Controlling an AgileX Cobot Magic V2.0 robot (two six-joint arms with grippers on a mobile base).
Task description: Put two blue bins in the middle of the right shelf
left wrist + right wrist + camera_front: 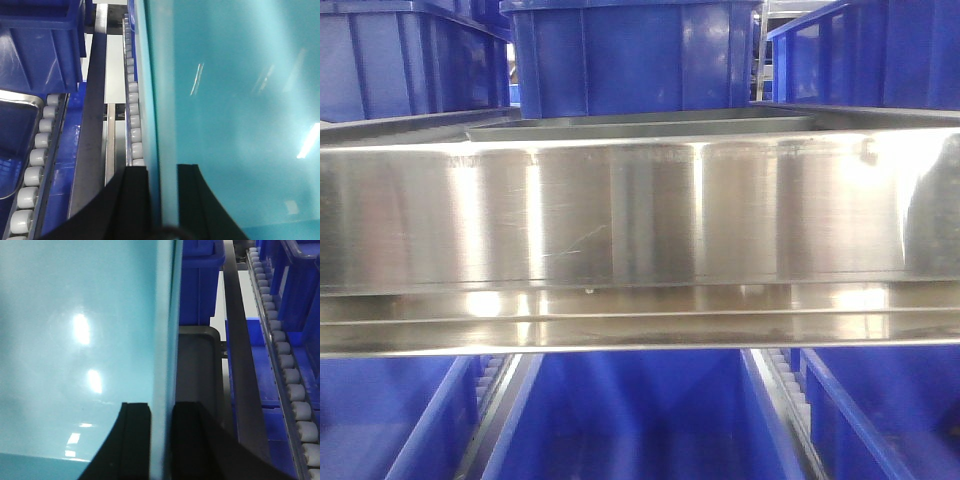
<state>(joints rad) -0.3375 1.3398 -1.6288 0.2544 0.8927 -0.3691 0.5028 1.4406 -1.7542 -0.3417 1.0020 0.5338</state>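
Note:
A blue bin, looking pale cyan up close, fills the left wrist view (235, 100) and the right wrist view (75, 340). My left gripper (163, 200) is shut on the bin's left wall, with one black finger (136, 200) outside and the other inside. My right gripper (161, 440) is shut on the bin's right wall in the same way. In the front view an open blue bin (640, 420) sits low in the middle, under a steel shelf beam (640, 215). Neither gripper shows in the front view.
More blue bins (630, 55) stand on the shelf above the beam, and others flank the low bin on both sides. White roller tracks (134, 110) (287, 370) run beside the held bin. A grey tray (197, 365) lies close to its right wall. Another blue bin (40, 45) sits to the left.

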